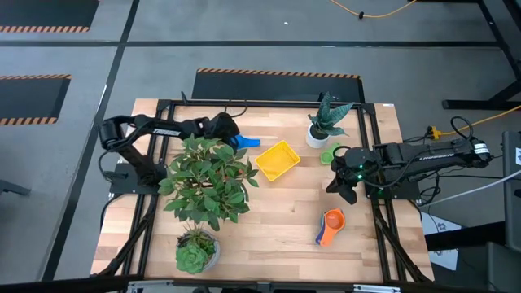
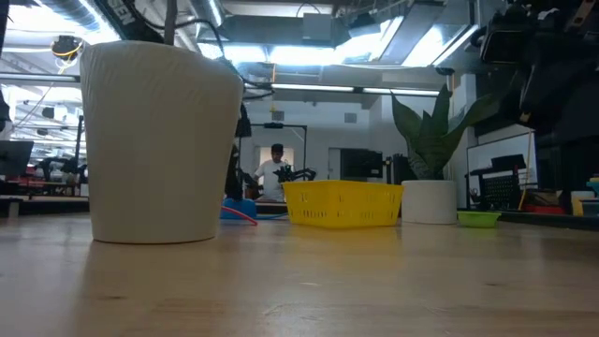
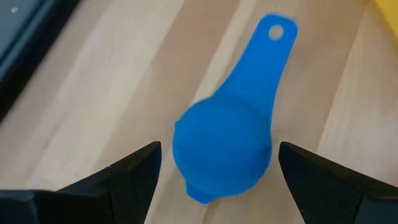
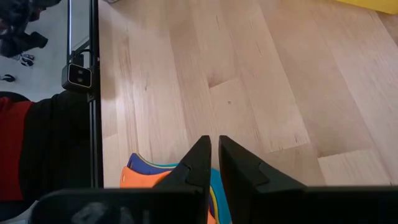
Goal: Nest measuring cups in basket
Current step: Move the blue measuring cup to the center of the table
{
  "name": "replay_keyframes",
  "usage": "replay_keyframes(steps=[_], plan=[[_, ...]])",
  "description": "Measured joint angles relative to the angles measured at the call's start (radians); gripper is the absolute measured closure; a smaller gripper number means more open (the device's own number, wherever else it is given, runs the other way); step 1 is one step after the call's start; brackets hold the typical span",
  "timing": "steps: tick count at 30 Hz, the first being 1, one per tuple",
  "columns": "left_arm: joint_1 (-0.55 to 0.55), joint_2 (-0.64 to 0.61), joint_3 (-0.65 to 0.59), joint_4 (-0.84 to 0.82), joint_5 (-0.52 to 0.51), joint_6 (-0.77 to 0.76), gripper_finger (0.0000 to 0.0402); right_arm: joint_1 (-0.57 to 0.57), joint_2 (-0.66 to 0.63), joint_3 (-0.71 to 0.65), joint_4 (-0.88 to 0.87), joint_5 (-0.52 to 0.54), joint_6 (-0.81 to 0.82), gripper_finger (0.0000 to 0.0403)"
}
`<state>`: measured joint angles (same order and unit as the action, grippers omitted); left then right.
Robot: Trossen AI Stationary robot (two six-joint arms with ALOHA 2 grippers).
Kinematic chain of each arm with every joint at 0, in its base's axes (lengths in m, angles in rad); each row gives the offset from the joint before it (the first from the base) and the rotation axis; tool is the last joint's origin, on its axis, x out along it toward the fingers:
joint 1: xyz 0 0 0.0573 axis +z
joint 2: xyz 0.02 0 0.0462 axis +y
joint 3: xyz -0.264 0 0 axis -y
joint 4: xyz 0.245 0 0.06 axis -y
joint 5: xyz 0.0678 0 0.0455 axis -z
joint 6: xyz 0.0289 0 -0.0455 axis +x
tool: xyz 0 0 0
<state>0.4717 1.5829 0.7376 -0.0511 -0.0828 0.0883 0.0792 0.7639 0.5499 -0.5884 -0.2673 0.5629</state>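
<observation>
From above, the left gripper [image 1: 230,130] hangs over the blue measuring cup [image 1: 247,142], which lies on the table [image 1: 285,220] just left of the yellow basket [image 1: 277,160]; the right gripper [image 1: 345,189] sits at the table's right side, between a green cup [image 1: 329,156] beside the small potted plant [image 1: 324,122] and a stack of cups, orange on top [image 1: 330,225], nearer the front edge. A large leafy plant [image 1: 207,177] and a succulent [image 1: 195,248] fill the left half. At table height, a white pot [image 2: 159,140] looms close, with the basket [image 2: 342,203], the blue cup [image 2: 239,210] and the green cup [image 2: 478,218] in a row behind — a person shows far back in the room. The left wrist view shows the fingers [image 3: 124,180] spread wide on either side of the overturned blue cup [image 3: 227,140], not touching it. The right wrist view shows the fingers [image 4: 196,165] pressed together and empty, above the stacked cups [image 4: 149,174].
</observation>
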Motion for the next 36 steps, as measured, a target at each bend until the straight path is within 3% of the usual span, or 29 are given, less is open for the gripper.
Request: replay_keyframes(steps=[10, 25, 36], plan=[[0.002, 0.092, 0.000, 0.070, -0.004, 0.000, 0.0083, 0.000, 0.000, 0.000, 0.000, 0.013, 0.000, 0.0365], [-0.008, 0.099, 0.000, 0.073, -0.010, -0.025, 0.0084, 0.000, 0.000, 0.000, 0.000, 0.013, 0.000, 0.0366], [-0.008, 0.099, 0.001, 0.072, -0.011, -0.034, 0.0113, 0.000, 0.000, 0.000, 0.000, 0.014, 0.000, 0.0366]])
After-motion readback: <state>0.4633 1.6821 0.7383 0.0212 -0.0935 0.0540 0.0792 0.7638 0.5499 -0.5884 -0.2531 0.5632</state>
